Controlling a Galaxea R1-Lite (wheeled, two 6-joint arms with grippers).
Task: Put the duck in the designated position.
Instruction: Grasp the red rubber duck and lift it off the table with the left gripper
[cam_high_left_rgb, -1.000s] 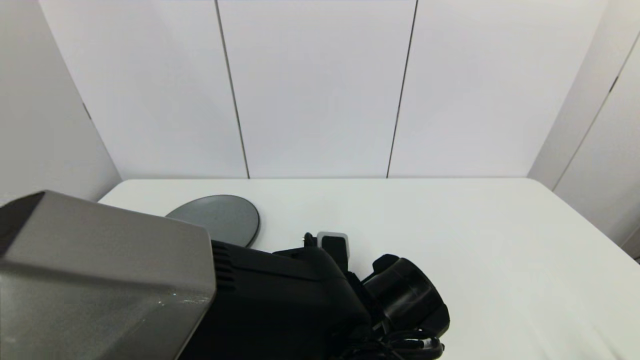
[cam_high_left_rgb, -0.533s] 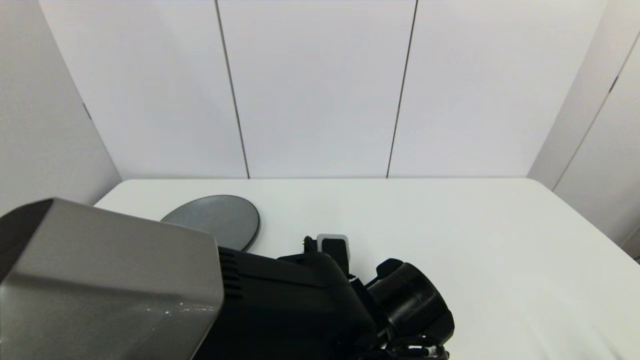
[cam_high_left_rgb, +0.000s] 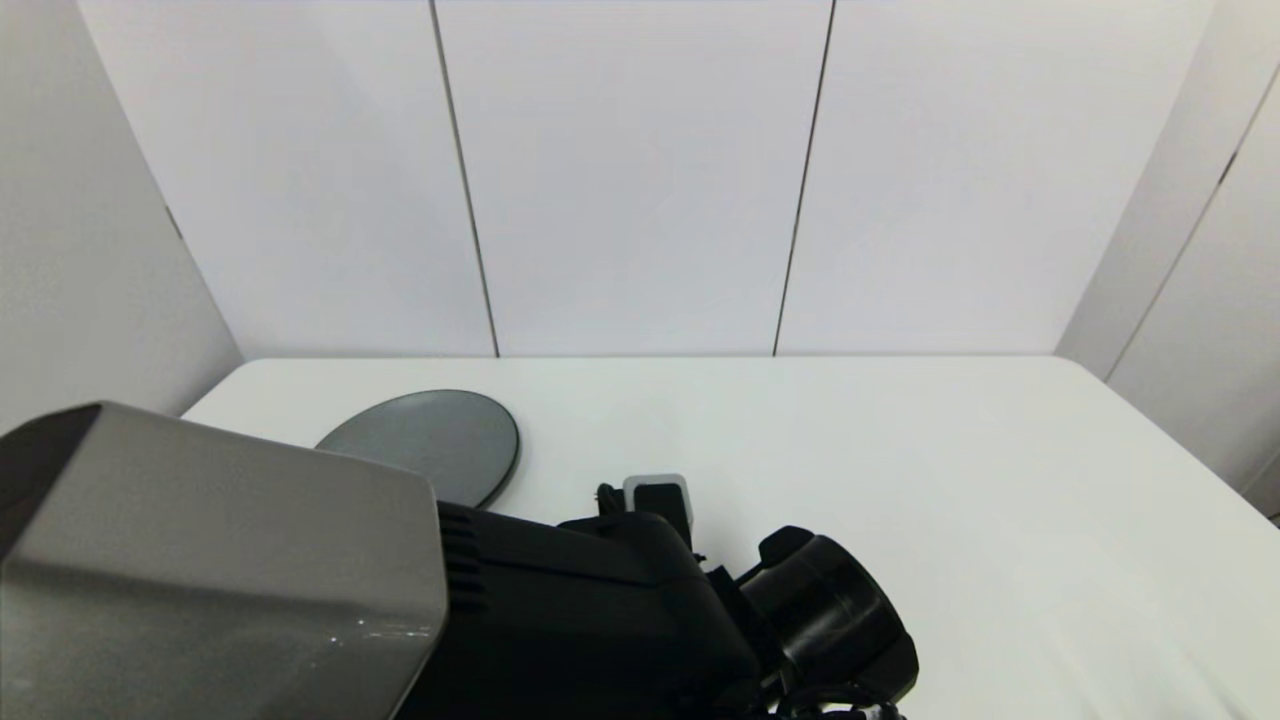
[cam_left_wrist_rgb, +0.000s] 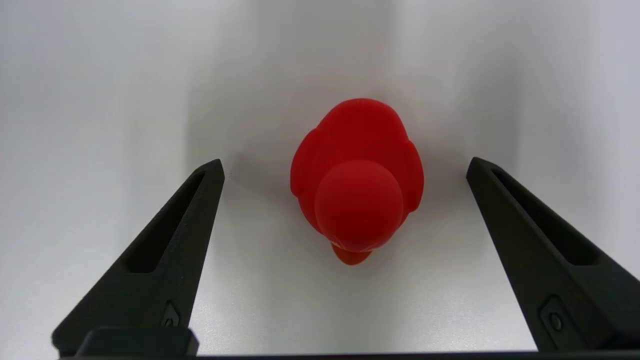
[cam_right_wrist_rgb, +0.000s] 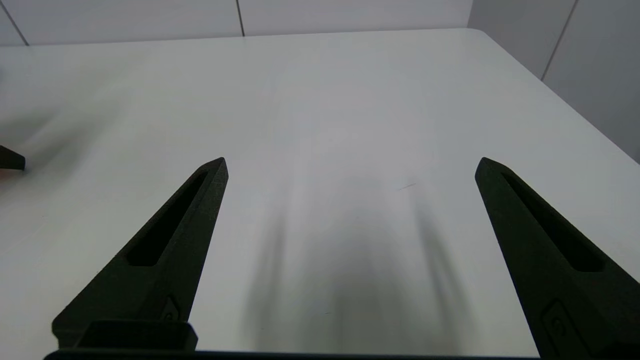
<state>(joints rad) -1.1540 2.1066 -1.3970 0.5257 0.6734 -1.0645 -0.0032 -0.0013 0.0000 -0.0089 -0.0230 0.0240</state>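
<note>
Straddling one duck (cam_left_wrist_rgb: 357, 180), left gripper (cam_left_wrist_rgb: 345, 170)

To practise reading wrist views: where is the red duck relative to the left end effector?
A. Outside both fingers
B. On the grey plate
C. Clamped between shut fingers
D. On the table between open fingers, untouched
D: the duck sits on the white table, with gaps to both fingers of the open left end effector.

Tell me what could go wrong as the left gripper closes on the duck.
1. The left gripper is open around the duck, which sits nearer one finger; that finger may touch first and push or tip it.
2. The rounded, glossy body could squirt out of a pinch.
3. The left arm hides the duck in the head view, so a slip might show only on the wrist camera.
</note>
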